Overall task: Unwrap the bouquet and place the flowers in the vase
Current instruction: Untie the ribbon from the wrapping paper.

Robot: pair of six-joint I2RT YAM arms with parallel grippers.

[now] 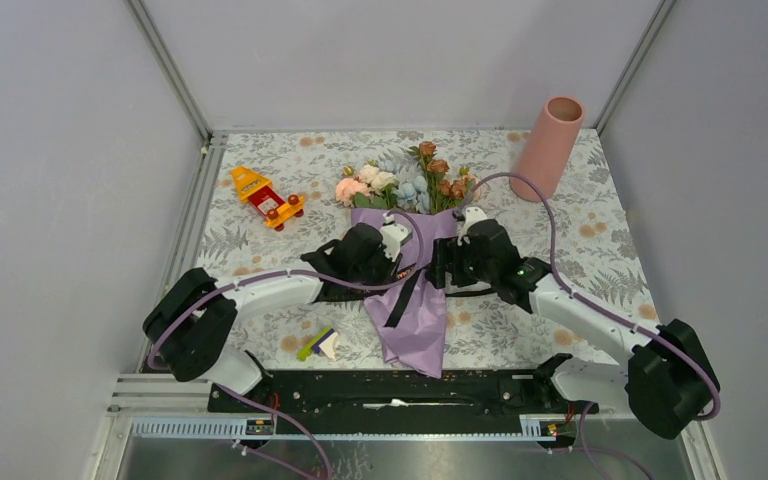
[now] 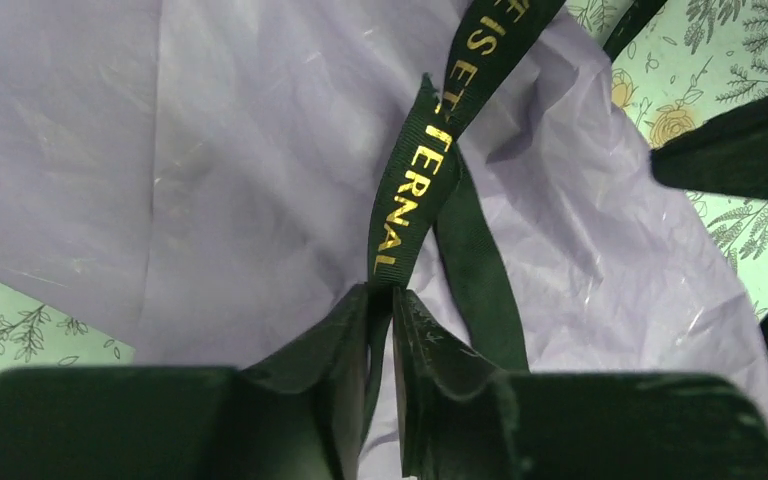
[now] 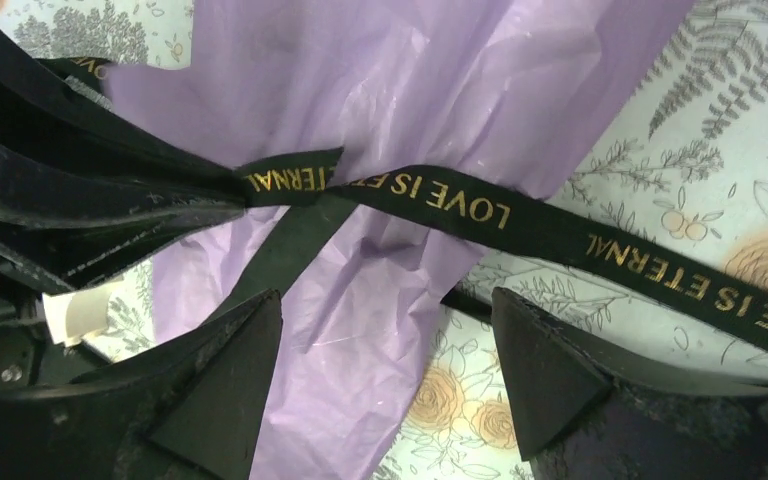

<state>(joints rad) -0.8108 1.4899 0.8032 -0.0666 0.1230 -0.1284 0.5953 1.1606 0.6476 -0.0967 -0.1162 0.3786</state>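
- Plainly, the bouquet (image 1: pixel 415 290) lay flat at the centre of the top view, with the flowers (image 1: pixel 400 185) toward the top of the frame and the narrow end of the paper (image 1: pixel 420 335) toward the bottom.
- The vase (image 1: pixel 550 145) stood upright at upper right, well apart from the bouquet, with no stems in it.
- The left gripper (image 2: pixel 390 300) was clenched on a tail of the ribbon (image 2: pixel 410 190). In the left wrist view the lettered band ran from top centre down into the thin gap between its fingers.
- The right gripper (image 3: pixel 385 340) was spread wide and grasped nothing. Its fingers sat low in the right wrist view, over the paper, and a second ribbon tail crossed from centre to the right edge.
- The ribbon looked thin, limp and probably slick. A tail end seemed the right hold, pulled along its length to slip the tie.
- The bouquet was likely light enough to slide with that pull, so the free gripper would probably need to pin the paper beside the knot.
- The paper looked thin and crinkled, so it would likely crumple or tear. A free edge seemed the best place to peel from.
- The flowers were probably light, on thin, springy stems. They seemed best gripped bunched just below the blooms, never by the heads, and they might fan out once loose.
- The vase was tall and narrow, and might tip if stems knocked its rim.
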